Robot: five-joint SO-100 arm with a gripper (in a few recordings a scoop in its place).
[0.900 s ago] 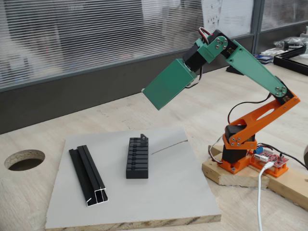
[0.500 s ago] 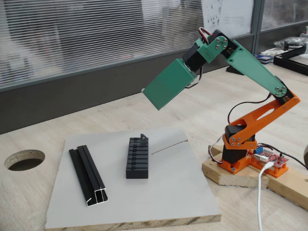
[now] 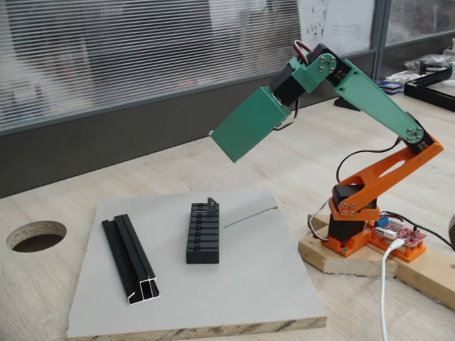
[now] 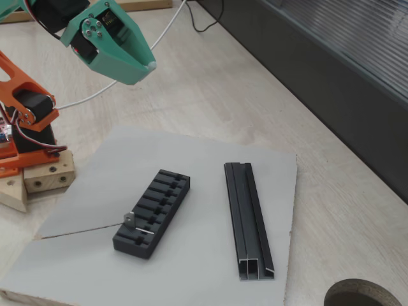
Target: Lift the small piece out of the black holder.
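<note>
First fixed view: my green wedge-shaped hand (image 3: 245, 128) hangs high above the far edge of the grey square board (image 3: 242, 284) on the pale wooden counter (image 3: 178, 170), well apart from everything; from here I cannot tell how far it is open, and it carries nothing I can see. One black slotted plastic block holder (image 3: 203, 233) lies mid-board, the small dark-grey flat tab piece (image 3: 212, 203) standing upright at its far end. Beside it to the left, one pair of long black metal channel rails (image 3: 131, 259) with silvery cut ends. Second fixed view: hand (image 4: 137, 60) at top left, jaws look closed to a point or nearly so, empty. One holder (image 4: 153, 211), one tab (image 4: 129, 218) upright in an end slot, near the lower left. Rails (image 4: 247, 220) to the right, apart from the holder. Risks, as I judge them: the tab is thin, so a slightly off descent could knock it flat or push the loose holder across the board; pinching the holder's ridge with it would drag the block up too.
</note>
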